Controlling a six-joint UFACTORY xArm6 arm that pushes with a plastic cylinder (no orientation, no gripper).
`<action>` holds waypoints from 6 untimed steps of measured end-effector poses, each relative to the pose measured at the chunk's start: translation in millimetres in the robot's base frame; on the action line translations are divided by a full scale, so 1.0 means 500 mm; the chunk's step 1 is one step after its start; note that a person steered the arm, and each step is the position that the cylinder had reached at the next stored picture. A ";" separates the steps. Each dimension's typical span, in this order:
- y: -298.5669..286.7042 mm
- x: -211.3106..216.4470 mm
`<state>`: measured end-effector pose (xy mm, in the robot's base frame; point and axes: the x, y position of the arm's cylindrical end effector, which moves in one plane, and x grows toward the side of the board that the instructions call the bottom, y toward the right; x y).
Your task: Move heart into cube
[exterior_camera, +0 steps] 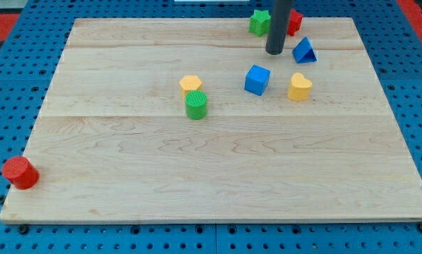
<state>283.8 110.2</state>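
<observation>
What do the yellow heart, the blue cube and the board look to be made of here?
Yellow heart: likely plastic, matte, uniform colour, perhaps 3D-printed. Blue cube: same look, solid colour with dull faces. Board: light wood, with visible grain and plank seams, smooth finish. My tip stands above both blocks toward the view's top, touching neither.

red block (294, 22) half hidden behind rod (279, 25), shape unclear

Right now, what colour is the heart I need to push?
Yellow. The heart shows in the camera view, just to the view's right of the blue cube.
</observation>
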 end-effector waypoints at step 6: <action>-0.188 0.165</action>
